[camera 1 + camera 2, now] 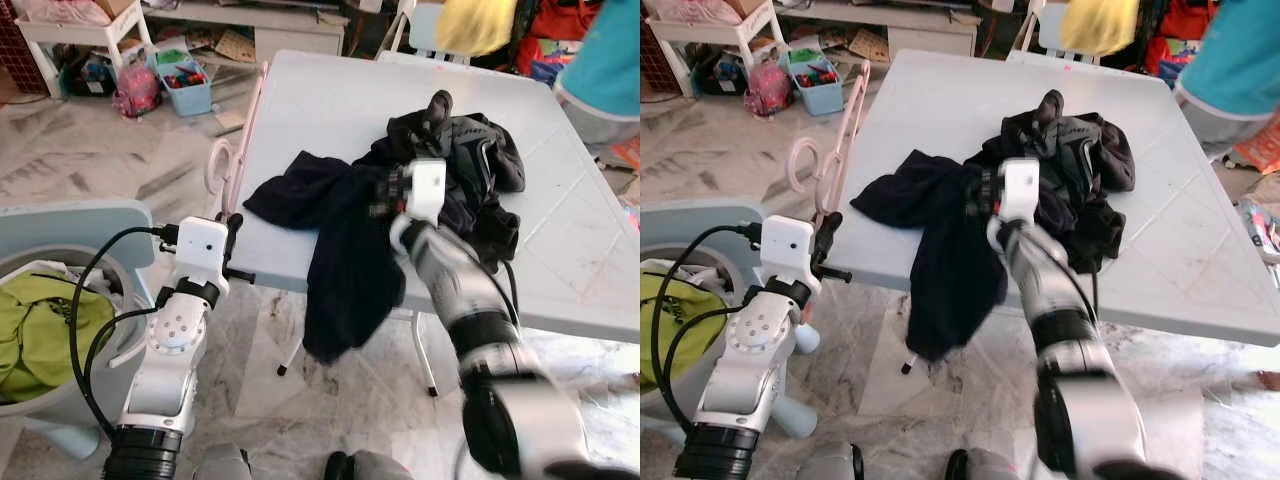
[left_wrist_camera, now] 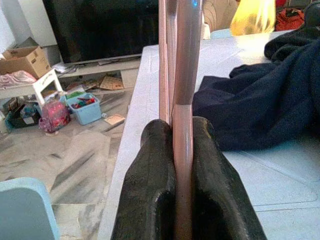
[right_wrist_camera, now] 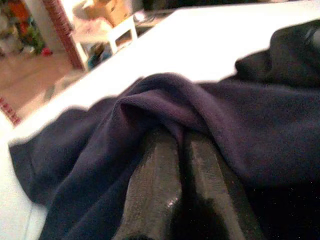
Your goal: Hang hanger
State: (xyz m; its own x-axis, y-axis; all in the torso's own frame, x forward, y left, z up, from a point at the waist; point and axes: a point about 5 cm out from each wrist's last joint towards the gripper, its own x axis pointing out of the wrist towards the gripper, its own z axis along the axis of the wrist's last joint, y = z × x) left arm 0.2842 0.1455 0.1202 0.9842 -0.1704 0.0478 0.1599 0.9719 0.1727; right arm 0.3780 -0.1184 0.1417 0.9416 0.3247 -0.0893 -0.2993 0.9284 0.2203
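On the pale worktop point(image 1: 330, 100) a dark garment point(image 1: 345, 240) drapes over the edge. The right tool point(image 3: 182, 137) pinches its fold; the left tool point(image 2: 182, 145) clamps the pink hanger point(image 1: 840, 125) just beside. Threading comes next, I'd judge.

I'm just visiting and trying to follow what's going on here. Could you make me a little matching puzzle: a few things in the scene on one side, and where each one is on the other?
Things:
1. pink hanger
2. dark blue garment
3. green cloth
4. blue bin of toys

Places:
A. in the basket at the robot's left
B. clamped between the left gripper fingers, beside the table edge
C. on the floor beyond the table
D. draped over the table's near edge, pinched by the right gripper

Pairs: 1-B, 2-D, 3-A, 4-C
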